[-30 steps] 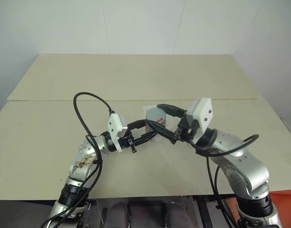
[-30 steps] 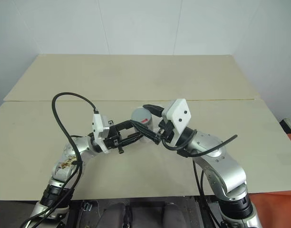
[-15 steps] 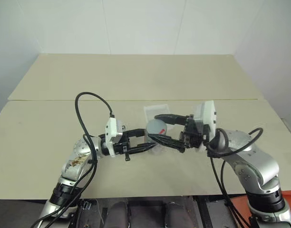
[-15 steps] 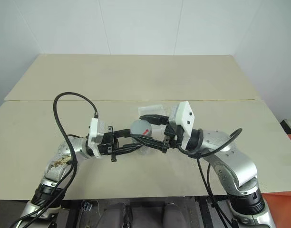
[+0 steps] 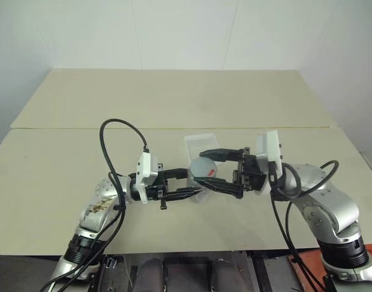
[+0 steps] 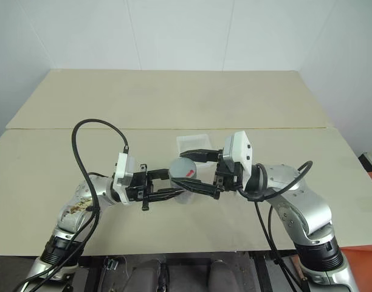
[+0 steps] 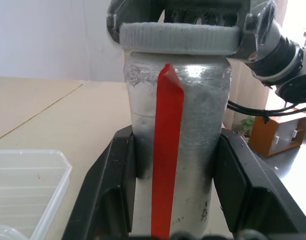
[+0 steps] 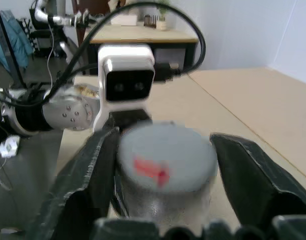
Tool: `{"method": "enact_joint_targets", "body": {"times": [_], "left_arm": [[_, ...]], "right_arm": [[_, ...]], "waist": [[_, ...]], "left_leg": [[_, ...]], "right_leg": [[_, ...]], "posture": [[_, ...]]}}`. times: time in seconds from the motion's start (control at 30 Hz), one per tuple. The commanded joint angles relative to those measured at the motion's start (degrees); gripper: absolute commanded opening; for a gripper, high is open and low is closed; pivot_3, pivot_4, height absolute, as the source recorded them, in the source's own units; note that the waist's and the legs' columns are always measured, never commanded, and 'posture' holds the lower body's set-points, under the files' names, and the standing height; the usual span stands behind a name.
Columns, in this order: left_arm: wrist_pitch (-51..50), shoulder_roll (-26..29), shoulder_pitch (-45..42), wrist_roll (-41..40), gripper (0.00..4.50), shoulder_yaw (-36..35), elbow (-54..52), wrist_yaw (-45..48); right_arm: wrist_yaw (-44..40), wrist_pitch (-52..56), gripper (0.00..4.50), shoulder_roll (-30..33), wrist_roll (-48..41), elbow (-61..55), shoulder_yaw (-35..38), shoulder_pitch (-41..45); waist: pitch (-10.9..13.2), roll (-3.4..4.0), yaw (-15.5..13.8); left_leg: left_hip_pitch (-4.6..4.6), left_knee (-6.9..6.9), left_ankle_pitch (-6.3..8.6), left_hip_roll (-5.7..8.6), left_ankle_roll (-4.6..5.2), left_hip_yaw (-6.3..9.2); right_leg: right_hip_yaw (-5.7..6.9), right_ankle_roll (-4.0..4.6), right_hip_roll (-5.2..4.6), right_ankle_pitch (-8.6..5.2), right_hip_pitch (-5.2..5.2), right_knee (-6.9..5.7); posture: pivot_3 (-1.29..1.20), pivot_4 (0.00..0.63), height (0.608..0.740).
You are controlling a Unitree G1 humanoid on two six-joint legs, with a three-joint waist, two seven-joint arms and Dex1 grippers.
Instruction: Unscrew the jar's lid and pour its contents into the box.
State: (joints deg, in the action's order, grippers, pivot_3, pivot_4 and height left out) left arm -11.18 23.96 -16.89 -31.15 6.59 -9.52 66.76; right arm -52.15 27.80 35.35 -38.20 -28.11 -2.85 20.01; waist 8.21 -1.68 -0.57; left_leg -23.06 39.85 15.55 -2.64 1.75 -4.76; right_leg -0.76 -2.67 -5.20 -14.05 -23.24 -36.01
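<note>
My left gripper [image 5: 193, 184] is shut on the jar [image 7: 193, 125], a silvery cylinder with a red strip down its side, held above the table in front of me. The grey lid [image 6: 183, 168] with a small red mark sits on the jar's top. From the opposite side my right gripper [image 8: 164, 137] faces the lid, open, with one finger on each side of it and a gap showing. The box [image 5: 201, 143], a shallow clear tray, lies on the table just beyond the jar. The contents are hidden inside the jar.
The beige table [image 5: 174, 103] stretches wide behind the box, with a seam running across its middle. Black cables [image 5: 116, 131] loop up from both wrists. A white wall closes the far side.
My right gripper's fingers have spread apart off the lid, and its wrist has swung round to point at the jar more squarely. The left gripper keeps hold of the jar.
</note>
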Motion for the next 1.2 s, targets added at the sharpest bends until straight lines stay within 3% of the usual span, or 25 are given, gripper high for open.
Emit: {"method": "enact_joint_targets", "body": {"times": [0.03,0.6,1.2], "left_arm": [[1.01,-0.2,-0.73,-1.29,1.84,-0.93,-2.32,0.29],[0.54,-0.2,-1.61,0.71,1.84,0.12,-1.35,-1.56],[1.35,-0.62,-1.42,1.5,1.84,0.18,-1.36,-2.03]], "right_arm": [[1.65,-1.17,4.45,-0.33,0.7,-0.84,2.37,0.12],[9.11,1.16,4.45,-2.57,1.33,-6.35,2.32,-0.03],[9.27,2.34,4.45,-3.23,2.55,-4.51,1.0,2.33]], "waist": [[0.0,0.0,0.01],[0.0,0.0,0.03],[0.0,0.0,0.01]], "left_leg": [[0.0,0.0,0.0,0.0,0.0,0.0],[0.01,0.0,0.0,-0.01,0.0,0.0],[0.0,0.0,0.0,-0.01,0.0,0.0]], "right_leg": [[0.0,0.0,0.01,0.0,0.0,0.0],[0.0,0.0,0.02,0.0,0.0,-0.02],[0.0,0.0,0.02,0.0,-0.01,-0.01]], "posture": [[0.0,0.15,0.74],[0.0,0.15,0.74],[0.0,0.15,0.74]]}}
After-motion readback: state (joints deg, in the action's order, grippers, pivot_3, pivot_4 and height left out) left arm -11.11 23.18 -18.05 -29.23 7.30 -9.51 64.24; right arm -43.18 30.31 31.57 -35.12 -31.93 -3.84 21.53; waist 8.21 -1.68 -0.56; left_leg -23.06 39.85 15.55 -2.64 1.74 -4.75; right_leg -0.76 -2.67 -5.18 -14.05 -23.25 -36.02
